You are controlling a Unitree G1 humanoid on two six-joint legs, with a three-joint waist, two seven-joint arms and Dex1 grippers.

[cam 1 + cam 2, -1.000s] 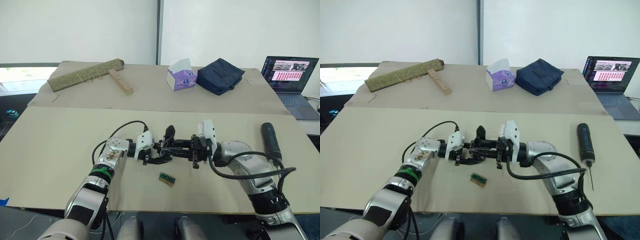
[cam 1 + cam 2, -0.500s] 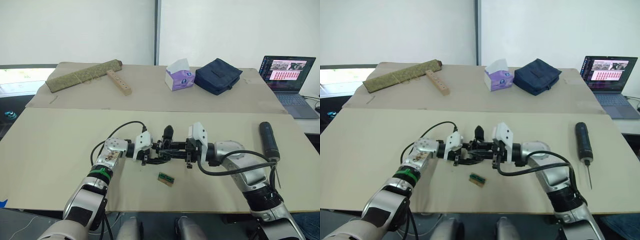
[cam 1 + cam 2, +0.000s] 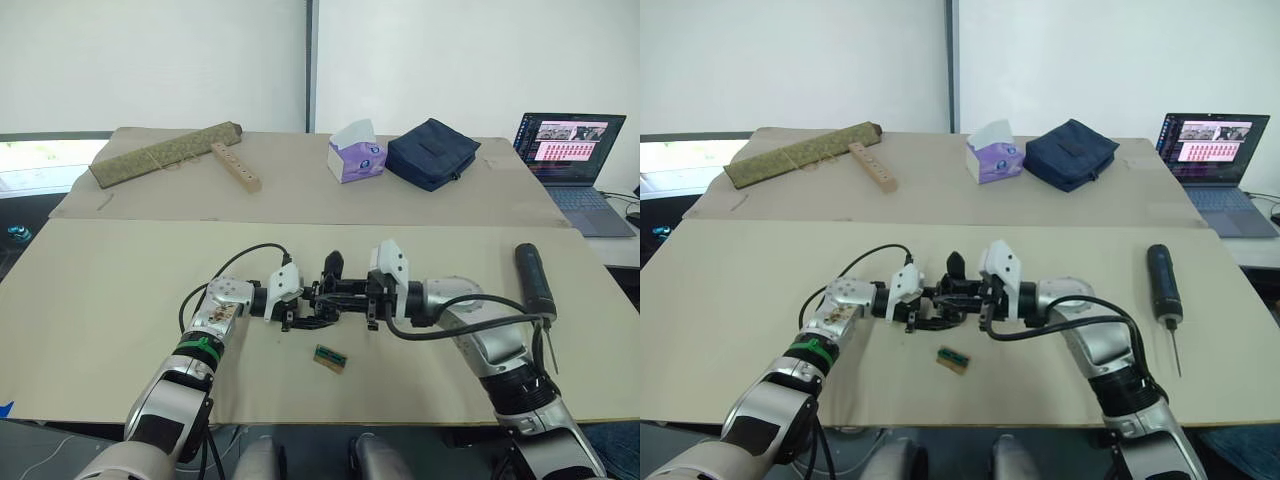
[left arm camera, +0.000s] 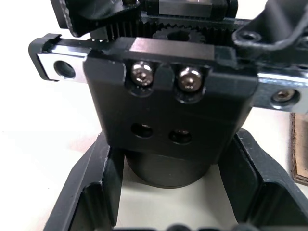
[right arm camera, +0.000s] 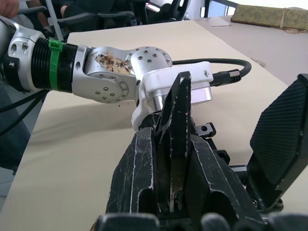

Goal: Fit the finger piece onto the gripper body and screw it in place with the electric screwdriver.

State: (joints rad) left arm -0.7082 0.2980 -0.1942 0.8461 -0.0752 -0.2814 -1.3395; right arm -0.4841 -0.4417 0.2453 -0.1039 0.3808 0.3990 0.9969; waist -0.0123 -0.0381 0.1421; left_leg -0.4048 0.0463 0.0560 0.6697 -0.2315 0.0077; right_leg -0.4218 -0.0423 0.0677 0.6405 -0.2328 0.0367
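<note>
We find the gripper body [image 3: 325, 298] on the near tabletop [image 3: 100, 300], at its middle, between the left pincer [image 3: 296, 303] and the right pincer [image 3: 362, 300], which meet it from either side. A small block [image 3: 331, 359] lies just in front of it. The electric screwdriver [image 3: 1161, 286] lies well to the right. On the far tabletop [image 3: 300, 195], from left to right, stand a rolled mat [image 3: 165, 152], a wooden strip [image 3: 237, 166], a tissue box [image 3: 354, 153] and a pouch [image 3: 432, 152]; a laptop [image 3: 570, 152] sits at far right.

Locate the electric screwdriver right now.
In the right eye view, the electric screwdriver lies on the near table at the robot's far right, in front of the laptop.
</note>
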